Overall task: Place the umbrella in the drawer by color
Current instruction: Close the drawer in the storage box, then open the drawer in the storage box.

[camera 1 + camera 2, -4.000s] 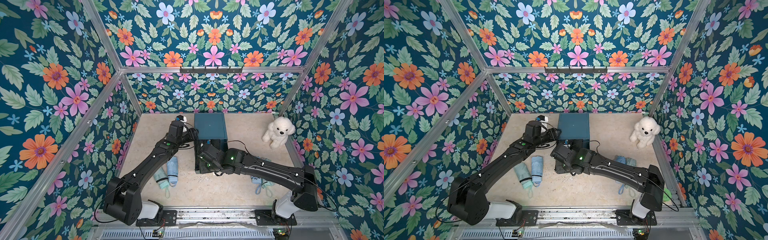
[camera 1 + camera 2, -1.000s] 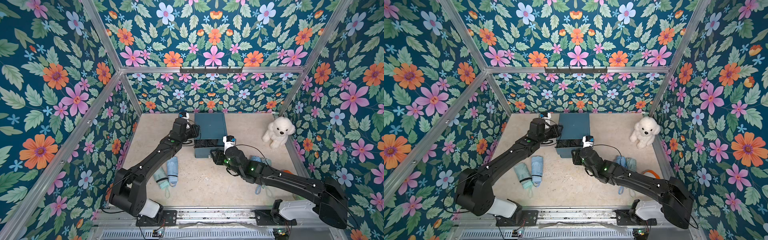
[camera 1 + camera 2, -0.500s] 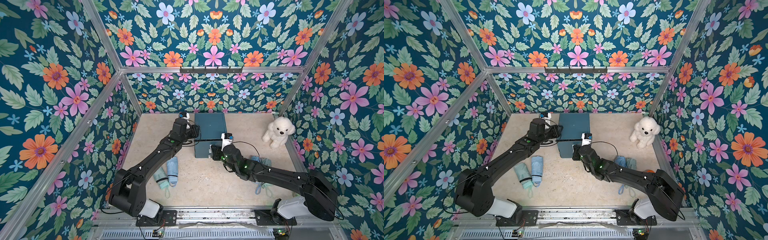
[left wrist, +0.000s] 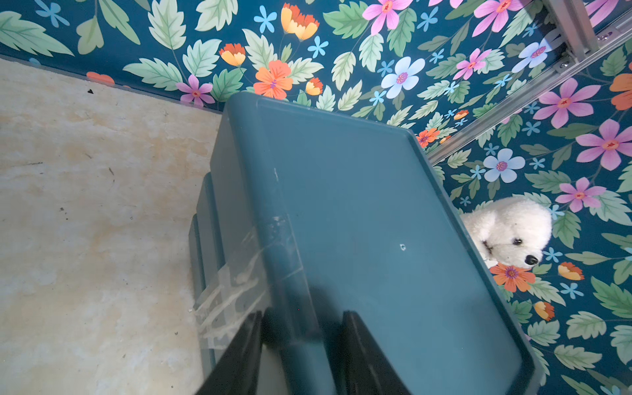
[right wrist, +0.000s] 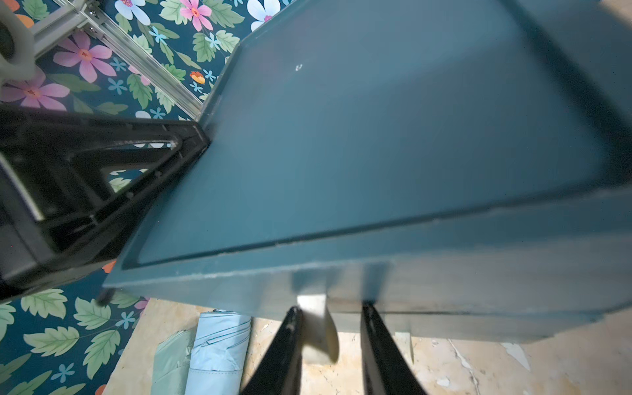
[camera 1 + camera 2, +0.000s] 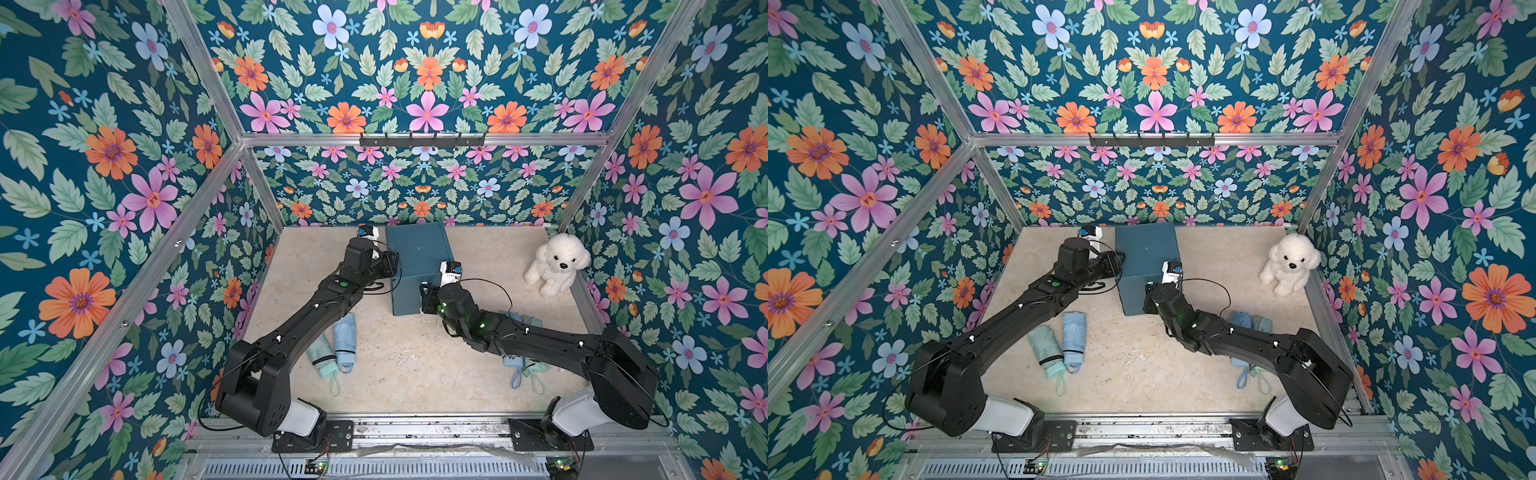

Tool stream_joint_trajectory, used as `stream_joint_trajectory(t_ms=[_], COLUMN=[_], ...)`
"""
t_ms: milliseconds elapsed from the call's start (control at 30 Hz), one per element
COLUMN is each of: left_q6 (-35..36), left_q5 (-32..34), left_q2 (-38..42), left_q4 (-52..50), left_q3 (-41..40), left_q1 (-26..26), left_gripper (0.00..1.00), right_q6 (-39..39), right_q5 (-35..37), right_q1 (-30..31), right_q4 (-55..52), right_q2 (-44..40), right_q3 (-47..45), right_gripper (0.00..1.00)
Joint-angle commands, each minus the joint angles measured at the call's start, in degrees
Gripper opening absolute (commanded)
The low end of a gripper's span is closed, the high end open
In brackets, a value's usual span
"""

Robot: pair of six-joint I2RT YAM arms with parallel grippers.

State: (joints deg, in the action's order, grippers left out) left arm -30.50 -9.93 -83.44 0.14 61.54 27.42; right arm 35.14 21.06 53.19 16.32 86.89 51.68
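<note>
The teal drawer cabinet [image 6: 417, 253] stands at the back middle, its drawers flush in both top views. My left gripper [image 4: 302, 316] is shut on the cabinet's left top edge [image 4: 273, 239], one finger on each side. At the cabinet front [image 5: 444, 273], my right gripper [image 5: 330, 311] is open; a pale drawer handle [image 5: 314, 325] sits between its fingers, close to one finger. On the floor to the left, a mint green umbrella [image 6: 320, 353] and a light blue umbrella [image 6: 345, 340] lie folded side by side. Two more folded umbrellas [image 6: 1250, 324] lie partly hidden under my right arm.
A white plush dog [image 6: 555, 264] sits at the back right by the wall. A dark hook rail [image 6: 422, 140] hangs on the back wall. Floral walls close in three sides. The beige floor [image 6: 415, 361] lies between the two umbrella pairs.
The drawer that stuck out of the cabinet front has slid in flush. My right gripper moved up to the cabinet front with it. The left arm kept still.
</note>
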Motion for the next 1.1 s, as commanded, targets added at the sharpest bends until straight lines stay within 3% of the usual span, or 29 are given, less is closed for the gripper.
stream_joint_trajectory(t_ms=[0, 100, 167, 433, 800, 1067], left_q6=[1.7, 1.6, 1.6, 1.6, 1.9, 2.3], left_q5=[-3.6, -3.3, -3.3, -2.7, -2.8, -2.7], left_q2=[-0.2, -0.2, -0.3, -1.0, -0.6, -0.2], left_q4=[-11.0, -11.0, -11.0, -11.6, -12.1, -12.1], left_q3=[-0.6, -0.3, 0.1, 1.5, 1.4, 1.1], left_q1=[0.3, 0.4, 0.4, 0.3, 0.3, 0.3], left_gripper=[0.43, 0.44, 0.45, 0.46, 0.47, 0.47], right_q6=[1.1, 6.4, 9.3, 18.2, 24.9, 27.3], right_q5=[2.8, 1.0, -2.0, -19.7, -24.4, -23.2], right_q1=[1.7, 2.0, 1.3, -4.7, -6.7, -7.6], right_q4=[-0.4, -1.1, 1.5, 11.6, 22.3, 27.7], right_q2=[-2.7, -7.0, -9.7, -7.1, 1.2, 4.1], right_q3=[-1.2, -4.4, -7.7, -10.9, -13.4, -14.9], right_gripper=[0.36, 0.5, 0.53, 0.45, 0.41, 0.39])
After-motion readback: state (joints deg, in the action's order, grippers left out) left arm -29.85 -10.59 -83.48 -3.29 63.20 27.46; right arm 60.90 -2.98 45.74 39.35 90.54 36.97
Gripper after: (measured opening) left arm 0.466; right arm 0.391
